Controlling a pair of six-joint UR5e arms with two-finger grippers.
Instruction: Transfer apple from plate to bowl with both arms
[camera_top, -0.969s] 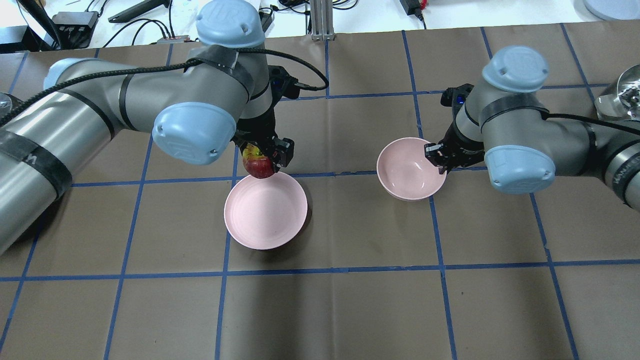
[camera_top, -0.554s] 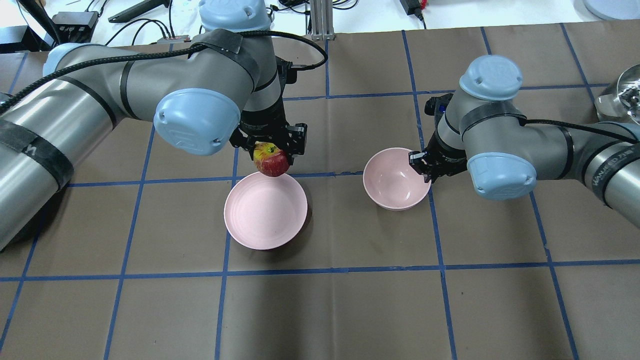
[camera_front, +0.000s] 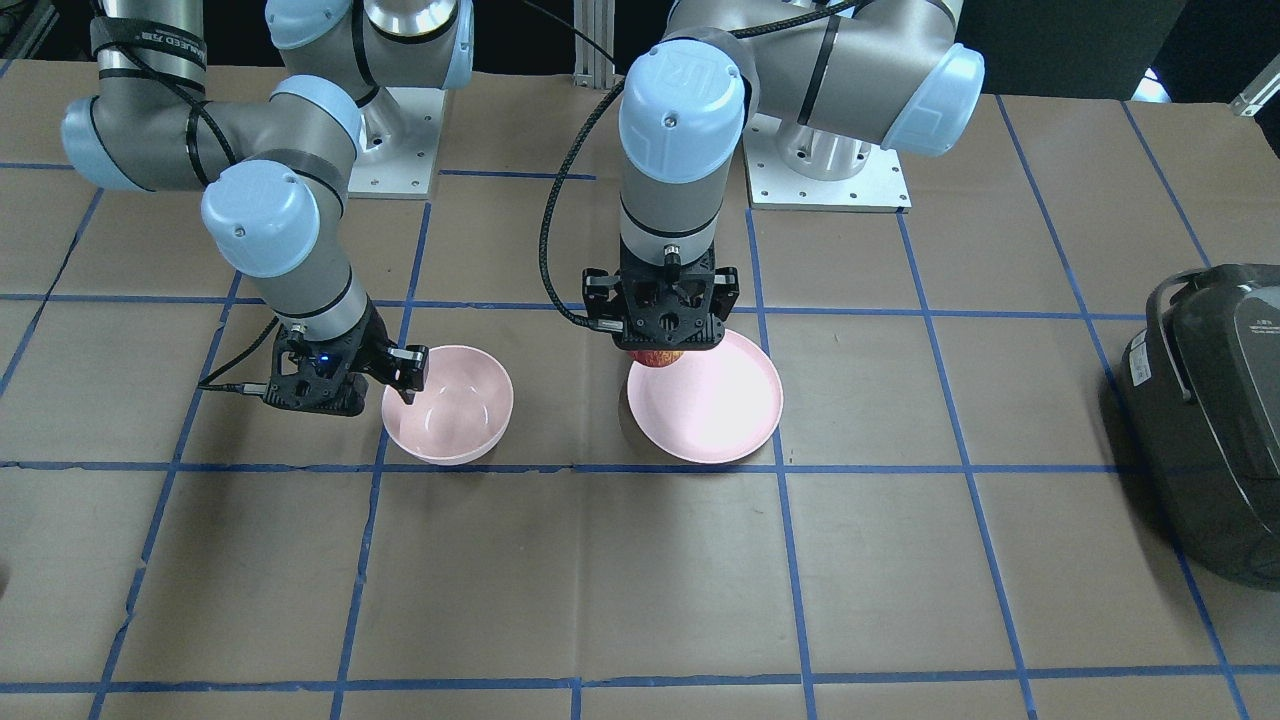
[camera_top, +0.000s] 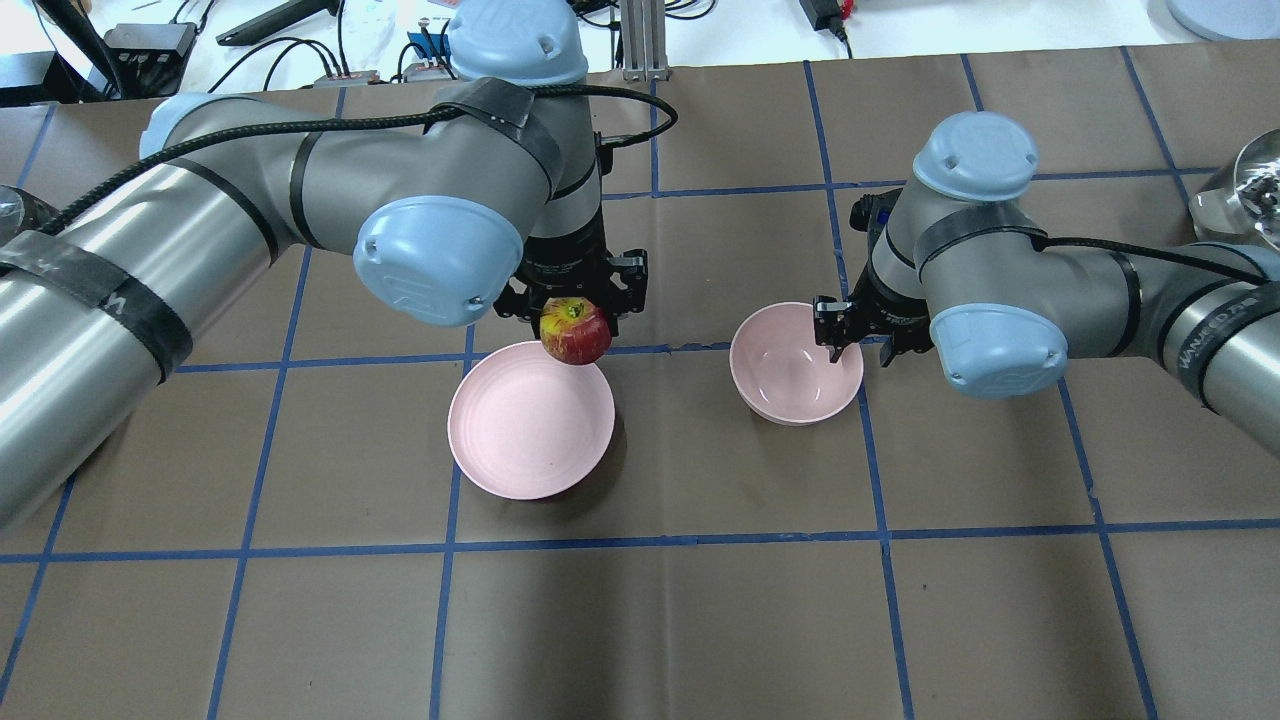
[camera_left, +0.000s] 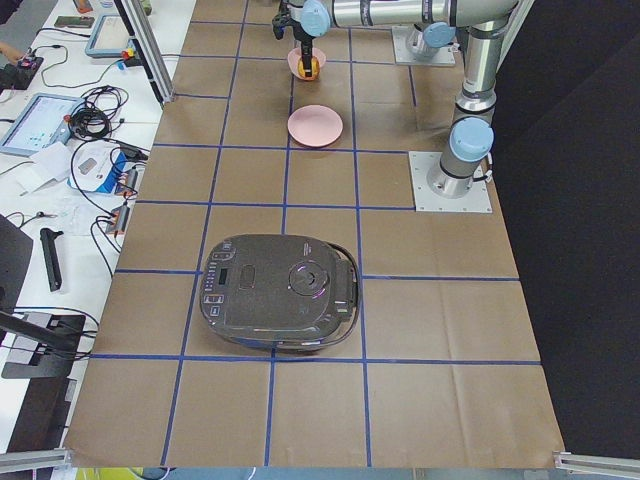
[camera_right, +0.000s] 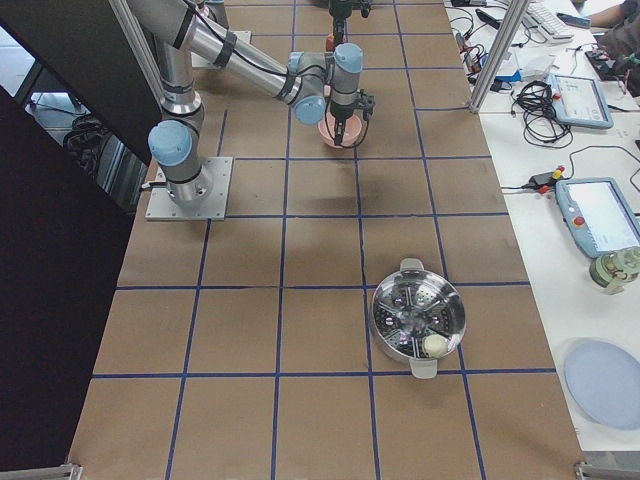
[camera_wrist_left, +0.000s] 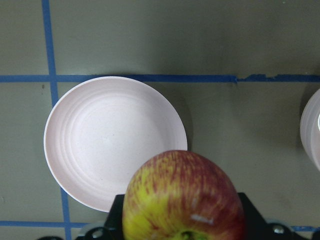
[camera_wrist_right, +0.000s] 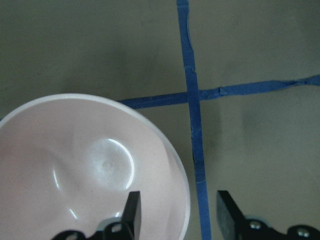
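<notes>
Bright even light, soft shadows (glare inside the bowl (camera_wrist_right: 95, 165)).

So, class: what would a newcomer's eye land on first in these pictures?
A red-and-yellow apple, clamped in the left gripper, hangs over an empty pink plate near mid-table. Beside it, the right gripper straddles a pink bowl at its rim, jaws open.

Robotics lab, left arm (camera_top: 300, 190) and right arm (camera_top: 1100, 280) bolted on metal base plates (camera_front: 880, 190) to a brown-papered table (camera_top: 700, 620) gridded with blue tape (camera_top: 660, 542), white side benches (camera_right: 545, 260) strewn with tablets (camera_right: 600, 215) and cables (camera_left: 95, 122)
</notes>
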